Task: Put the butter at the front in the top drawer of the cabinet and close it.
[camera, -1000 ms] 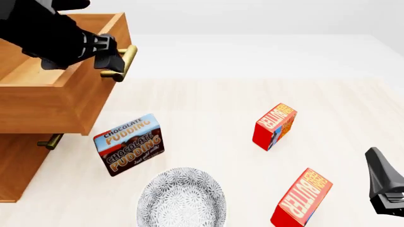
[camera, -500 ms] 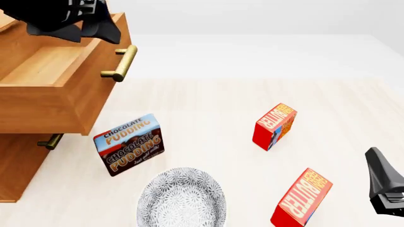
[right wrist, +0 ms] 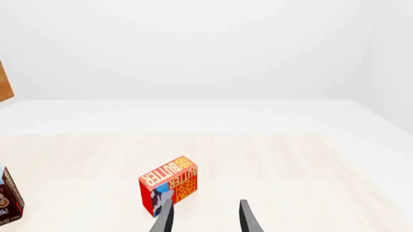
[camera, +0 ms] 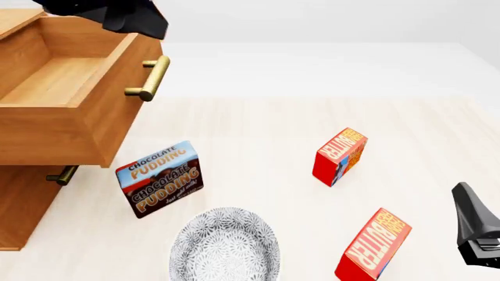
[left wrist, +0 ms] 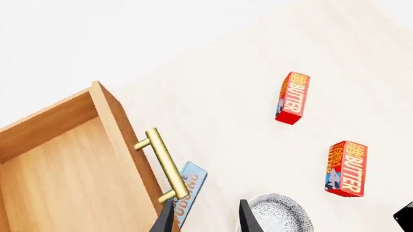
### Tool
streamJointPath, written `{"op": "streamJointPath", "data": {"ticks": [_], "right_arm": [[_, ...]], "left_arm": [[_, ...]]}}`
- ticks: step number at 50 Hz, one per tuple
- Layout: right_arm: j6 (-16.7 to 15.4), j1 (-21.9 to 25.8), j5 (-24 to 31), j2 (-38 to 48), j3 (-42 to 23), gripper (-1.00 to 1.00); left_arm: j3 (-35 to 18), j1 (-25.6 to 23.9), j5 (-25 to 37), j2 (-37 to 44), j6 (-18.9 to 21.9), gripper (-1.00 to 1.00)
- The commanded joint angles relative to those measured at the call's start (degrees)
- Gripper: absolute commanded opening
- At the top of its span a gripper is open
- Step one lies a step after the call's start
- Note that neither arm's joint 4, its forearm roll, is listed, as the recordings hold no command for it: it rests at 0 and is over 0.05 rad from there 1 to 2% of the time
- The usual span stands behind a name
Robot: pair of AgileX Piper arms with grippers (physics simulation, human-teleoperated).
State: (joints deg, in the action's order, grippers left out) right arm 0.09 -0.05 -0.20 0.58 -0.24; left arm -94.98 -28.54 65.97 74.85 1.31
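At the far left of the front view stands the cabinet point(camera: 23, 211), its top drawer point(camera: 70, 111) pulled well out, the inside bare wood and the brass handle point(camera: 150, 78) facing the table. The left gripper point(camera: 129, 14) hangs above the drawer's back corner, clear of the handle; in the left wrist view its fingertips point(left wrist: 166, 220) are spread with nothing between them. Below the drawer front a Chocolate Pudding box point(camera: 160, 178) stands tilted on the table point(camera: 258, 123), and a patterned grey plate point(camera: 225, 244) lies just in front of it. Further right stands the farther butter carton point(camera: 341, 156). The butter point(camera: 373, 244) at the front stands near the image's lower edge, untouched. The right gripper point(camera: 476, 231) waits at the right edge, beside that carton but apart; its fingers point(right wrist: 166, 218) are spread and empty.
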Motion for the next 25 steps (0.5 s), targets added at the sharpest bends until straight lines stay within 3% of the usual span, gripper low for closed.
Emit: {"op": "streamJointPath", "data": {"ticks": [1,13,25], "right_arm": [[0.0,0.0,0.0,-0.1,0.0,1.00],[0.0,0.0,0.0,-0.1,0.0,1.00],[0.0,0.0,0.0,-0.1,0.0,1.00]], "left_arm": [[0.1,-5.4,-3.5,1.4,5.8,1.00],[2.7,-9.4,-8.4,2.8,8.6,1.00],[2.7,-14.8,-12.8,8.1,7.1,1.00]]}}
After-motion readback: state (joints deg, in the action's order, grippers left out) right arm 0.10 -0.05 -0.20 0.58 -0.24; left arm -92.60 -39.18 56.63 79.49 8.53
